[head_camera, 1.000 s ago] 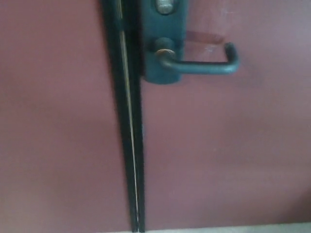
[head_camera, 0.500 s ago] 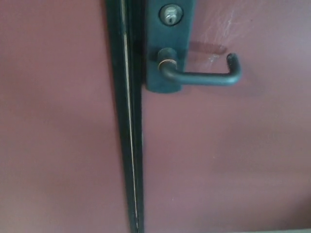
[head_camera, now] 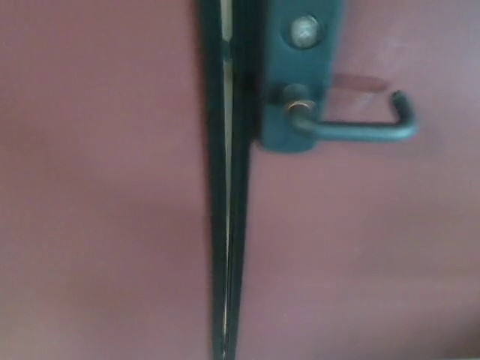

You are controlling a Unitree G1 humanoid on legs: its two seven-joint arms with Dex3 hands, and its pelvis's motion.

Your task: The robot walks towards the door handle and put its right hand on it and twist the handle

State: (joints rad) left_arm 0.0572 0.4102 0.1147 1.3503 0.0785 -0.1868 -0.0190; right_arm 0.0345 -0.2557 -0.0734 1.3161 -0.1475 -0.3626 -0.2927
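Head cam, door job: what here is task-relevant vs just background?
Job:
- door handle, level, untouched
- backplate it pivots on
- no robot hand in view

Background:
- keyhole cylinder above the handle
- dark gap between the two panels
- red door

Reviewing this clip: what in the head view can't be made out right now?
- Both hands: outside the head view, state unknown.
- Backplate: top cut off by the upper edge.
- Keyhole: blurred, slot unreadable.
- Handle: blurred; tip contact with the door unclear.
- Door gap: too dark and narrow to see through.
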